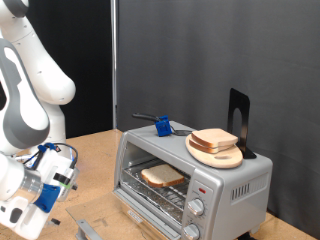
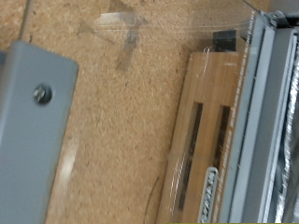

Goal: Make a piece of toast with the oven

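Observation:
The silver-grey oven [image 1: 235, 185] stands at the exterior view's right with its door folded down and open. A piece of toast [image 1: 161, 177], pale with a tan crust, lies flat on the wire rack inside. Two more, browner slices rest stacked on a round light-wood board [image 1: 216, 155] on top of the oven. My gripper [image 1: 28, 200] hangs low at the exterior view's bottom left, well clear of the oven and holding nothing that shows. In the wrist view a grey metal bracket shows on the cork-coloured table, with the oven's edge [image 2: 276, 121] to one side.
A black-handled tool [image 1: 161, 126] and a black upright stand [image 1: 238, 120] also sit on top of the oven. Round knobs [image 1: 196, 208] run down its right front. The wooden table [image 1: 90, 165] stretches between arm and oven. Dark curtains hang behind.

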You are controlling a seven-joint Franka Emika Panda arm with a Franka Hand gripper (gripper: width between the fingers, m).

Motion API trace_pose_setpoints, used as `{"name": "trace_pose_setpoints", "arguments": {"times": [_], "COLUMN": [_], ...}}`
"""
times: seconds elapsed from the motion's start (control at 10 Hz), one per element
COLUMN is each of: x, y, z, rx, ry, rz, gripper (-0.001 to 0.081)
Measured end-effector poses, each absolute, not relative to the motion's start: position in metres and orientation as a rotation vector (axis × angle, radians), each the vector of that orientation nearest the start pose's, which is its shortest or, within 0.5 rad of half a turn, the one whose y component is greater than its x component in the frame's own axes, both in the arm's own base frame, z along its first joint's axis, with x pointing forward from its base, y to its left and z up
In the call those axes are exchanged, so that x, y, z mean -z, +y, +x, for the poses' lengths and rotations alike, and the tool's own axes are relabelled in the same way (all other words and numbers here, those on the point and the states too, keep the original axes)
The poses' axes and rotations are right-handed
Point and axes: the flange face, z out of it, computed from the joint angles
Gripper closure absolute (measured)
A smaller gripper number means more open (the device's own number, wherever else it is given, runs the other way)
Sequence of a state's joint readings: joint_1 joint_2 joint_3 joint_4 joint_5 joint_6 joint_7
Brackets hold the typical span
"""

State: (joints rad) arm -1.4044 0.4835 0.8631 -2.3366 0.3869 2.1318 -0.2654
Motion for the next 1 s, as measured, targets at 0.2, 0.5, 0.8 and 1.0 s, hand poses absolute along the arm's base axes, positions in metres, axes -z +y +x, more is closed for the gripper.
{"name": "trace_pose_setpoints", "arguments": {"times": [0.2,0.5,0.8,1.0], "x": [-0.172,-0.16,-0.155,-0.154], "y": [-0.186,-0.17,-0.151,-0.139], "z": [0.407,0.398,0.392,0.39], "rx": [-0.33,-0.338,-0.357,-0.368], "ry": [0.62,0.621,0.621,0.619], "rz": [-2.239,-2.237,-2.22,-2.203], "gripper": [0.0124,0.0124,0.0124,0.0124]}}
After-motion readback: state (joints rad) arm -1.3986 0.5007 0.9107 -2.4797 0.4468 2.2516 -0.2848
